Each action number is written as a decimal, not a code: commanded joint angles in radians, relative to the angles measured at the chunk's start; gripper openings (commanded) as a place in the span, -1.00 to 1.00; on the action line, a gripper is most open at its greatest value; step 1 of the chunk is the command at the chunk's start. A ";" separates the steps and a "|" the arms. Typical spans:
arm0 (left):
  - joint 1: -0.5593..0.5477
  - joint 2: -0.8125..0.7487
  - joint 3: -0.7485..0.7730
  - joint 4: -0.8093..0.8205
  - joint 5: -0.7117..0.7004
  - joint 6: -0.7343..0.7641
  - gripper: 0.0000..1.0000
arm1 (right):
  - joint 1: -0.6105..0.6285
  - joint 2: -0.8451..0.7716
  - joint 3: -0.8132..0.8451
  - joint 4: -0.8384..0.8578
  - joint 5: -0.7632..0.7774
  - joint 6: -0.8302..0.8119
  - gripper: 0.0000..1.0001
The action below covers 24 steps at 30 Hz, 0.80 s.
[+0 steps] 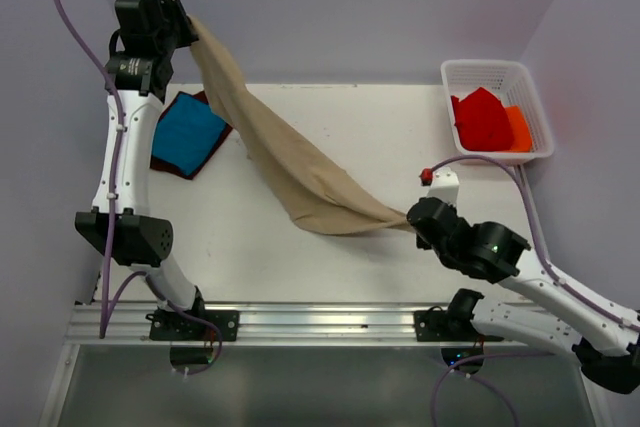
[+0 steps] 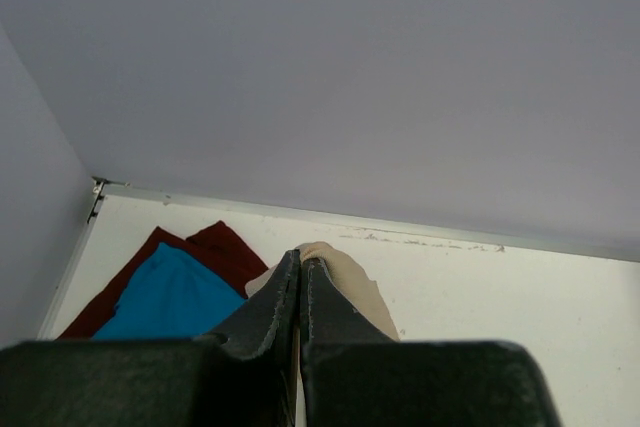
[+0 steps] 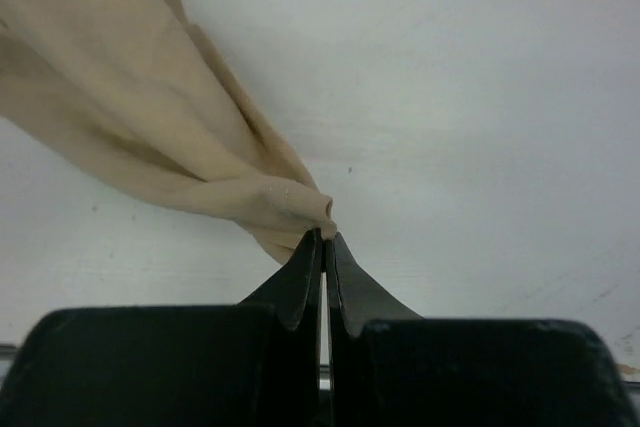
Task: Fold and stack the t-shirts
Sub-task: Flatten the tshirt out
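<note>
right gripper (image 3: pixel 325 237) clamped tight on one corner of tan t-shirt (image 1: pixel 290 162), shirt strung diagonally over white table (image 1: pixel 360 127), blue t-shirt (image 1: pixel 188 133) folded atop maroon t-shirt (image 1: pixel 166 166) at left, left gripper (image 2: pixel 301 262) raised, pinched on shirt's other end, basket (image 1: pixel 485 67) far right holding red cloth (image 1: pixel 482 119)

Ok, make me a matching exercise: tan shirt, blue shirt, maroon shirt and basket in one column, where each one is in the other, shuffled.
1. tan shirt
2. blue shirt
3. maroon shirt
4. basket

A. lying under another shirt
B. at the far right corner
C. strung between left claw and right claw
D. folded, lying on another shirt

Pairs: 1-C, 2-D, 3-A, 4-B
</note>
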 commanded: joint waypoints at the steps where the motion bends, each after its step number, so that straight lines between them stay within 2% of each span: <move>1: 0.010 -0.057 0.064 0.046 0.035 -0.030 -1.00 | 0.004 -0.011 -0.107 0.116 -0.241 0.036 -1.00; 8: 0.010 -0.077 0.023 0.058 0.071 -0.049 -1.00 | 0.004 0.038 -0.234 0.338 -0.655 -0.045 -1.00; 9: 0.010 -0.085 0.015 0.060 0.077 -0.053 -1.00 | 0.004 0.029 -0.248 0.408 -0.766 -0.055 -1.00; 15: 0.007 -0.110 -0.031 0.078 0.141 -0.072 -1.00 | 0.007 0.045 -0.335 0.648 -1.095 -0.044 -1.00; 19: -0.001 -0.120 -0.051 0.086 0.164 -0.081 -1.00 | 0.050 0.114 -0.383 0.775 -1.241 -0.033 -1.00; 24: -0.030 -0.145 -0.077 0.089 0.158 -0.076 -1.00 | 0.099 0.176 -0.380 0.835 -1.272 -0.058 -1.00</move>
